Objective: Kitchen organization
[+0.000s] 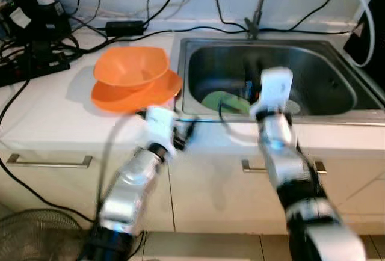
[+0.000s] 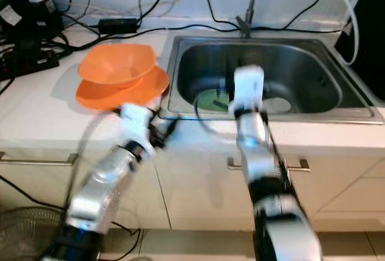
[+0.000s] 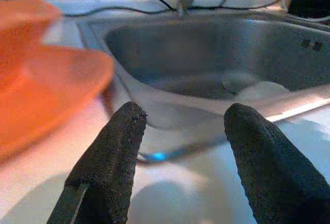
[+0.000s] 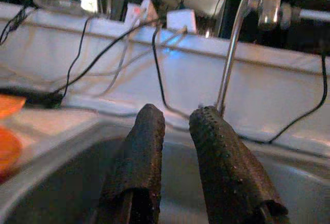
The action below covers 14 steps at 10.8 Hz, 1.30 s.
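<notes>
A white countertop (image 1: pixel 54 116) runs along the wall, with a stainless steel sink (image 1: pixel 337 113) set into it on the robot's right and white cabinet fronts with bar handles (image 1: pixel 48 162) below. At the back of the sink stands a thin metal faucet (image 1: pixel 260 2), and black cables (image 1: pixel 180 29) trail across the counter toward a cluster of plugs and adapters (image 1: pixel 33 17) in the far left corner. Just left of the sink's rim sits an orange bowl (image 1: pixel 131 67) resting in a wider orange plate (image 1: pixel 129 97). Down in the basin lies a green dish (image 1: pixel 224 101), with what seems to be a pale round object (image 2: pixel 278 104) beside it, too blurred to name. The left gripper (image 3: pixel 180 126) hovers low over the counter's front edge, its jaws spread wide with nothing between them; the orange plate lies close beside it to its left, apart from the fingers (image 3: pixel 111 162), and the sink's corner sits ahead of the gap. The right gripper (image 4: pixel 175 123) is raised above the basin's near side, its jaws drawn narrow with a slim gap and nothing held; the faucet stem rises beyond them, and the green dish lies below and slightly left of that arm. A wire fan grille (image 1: pixel 30 234) shows on the floor at lower left.
</notes>
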Motion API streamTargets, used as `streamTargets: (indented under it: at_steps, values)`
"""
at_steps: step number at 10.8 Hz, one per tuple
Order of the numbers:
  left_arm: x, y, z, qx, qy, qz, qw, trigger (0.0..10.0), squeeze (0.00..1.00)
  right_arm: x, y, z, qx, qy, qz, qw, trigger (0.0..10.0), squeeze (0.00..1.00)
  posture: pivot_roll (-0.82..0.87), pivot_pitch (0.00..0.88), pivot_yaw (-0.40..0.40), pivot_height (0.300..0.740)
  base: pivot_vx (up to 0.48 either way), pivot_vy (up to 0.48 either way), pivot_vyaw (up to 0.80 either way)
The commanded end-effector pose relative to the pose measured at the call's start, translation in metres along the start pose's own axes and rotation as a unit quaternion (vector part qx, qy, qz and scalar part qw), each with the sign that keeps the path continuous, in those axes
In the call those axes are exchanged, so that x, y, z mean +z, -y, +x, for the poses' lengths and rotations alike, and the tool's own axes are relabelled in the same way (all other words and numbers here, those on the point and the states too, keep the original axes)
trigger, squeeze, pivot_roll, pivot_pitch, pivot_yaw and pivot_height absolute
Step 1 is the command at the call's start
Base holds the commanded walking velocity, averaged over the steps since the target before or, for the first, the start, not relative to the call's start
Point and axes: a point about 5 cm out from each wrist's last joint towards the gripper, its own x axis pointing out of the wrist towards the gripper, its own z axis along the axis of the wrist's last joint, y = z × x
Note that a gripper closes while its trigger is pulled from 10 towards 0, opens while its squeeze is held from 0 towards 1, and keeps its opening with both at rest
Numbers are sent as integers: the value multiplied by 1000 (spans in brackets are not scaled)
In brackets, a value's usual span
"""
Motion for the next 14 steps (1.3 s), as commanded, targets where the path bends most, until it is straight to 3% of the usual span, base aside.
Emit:
streamTargets:
  at_steps: [1,2,6,8,9,11,12,14]
  values:
    - [2,-2,2,7,6,3,1000,10000,0,5,-3,-1,7,13,3,1000,10000,0,118,0,11,740,0,0,0]
    - [2,-2,2,12,9,2,1000,10000,0,1,-8,-13,6,4,9,1000,10000,0,114,0,14,740,0,0,0]
    - [15,-7,5,31,41,14,999,10000,0,-8,-25,-30,12,-26,26,999,10000,0,123,0,19,740,0,0,0]
    - [53,-20,9,55,105,27,993,10000,0,-9,-32,-32,16,-34,33,999,10000,0,134,0,17,740,0,0,0]
    - [81,-41,9,102,140,41,984,10000,0,-8,-36,-32,21,-36,35,999,10000,0,138,0,20,740,0,0,0]
    - [97,-88,3,210,113,66,969,10000,0,-9,-39,-31,25,-40,32,998,10000,0,135,0,26,740,0,0,0]
    - [97,-116,-5,266,92,47,959,10000,1000,-9,-39,-31,25,-40,31,998,10000,0,134,0,28,740,0,0,0]
    - [75,-141,-17,335,39,-59,939,10000,1000,-10,-38,-32,24,-44,30,998,10000,0,126,0,30,740,0,0,0]
